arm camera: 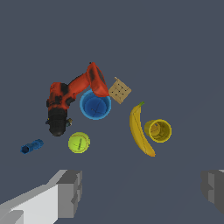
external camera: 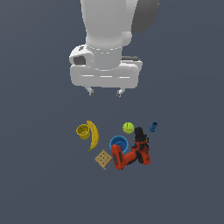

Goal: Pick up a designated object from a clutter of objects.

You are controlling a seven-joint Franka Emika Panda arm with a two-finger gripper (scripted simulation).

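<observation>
- Mustard-yellow cup (external camera: pixel 82 131), small, round, hollow, standing mouth-up on the grey surface (external camera: pixel 39 175); outermost item on the exterior view's left of the clutter; just beside the banana (external camera: pixel 92 135), contact not certain
- Blue cup (external camera: pixel 118 143), near the middle of the group, with the red-and-black drill (external camera: pixel 131 154) lying against its rim; not the target
- Tennis ball (external camera: pixel 127 127), tan cracker (external camera: pixel 103 159), tiny blue piece (external camera: pixel 153 127); all well apart from the yellow cup
- Pincer (external camera: pixel 104 92), fingers spread, grasping nothing; hanging well above the items, nearer the middle of the group than the yellow cup
- Step in hand, as judged: approach, before any descent
- Next move calls for: shifting over the yellow cup, then lowering with one finger inside or both astride the wall; the banana crowds the side facing the clutter, so little room there
</observation>
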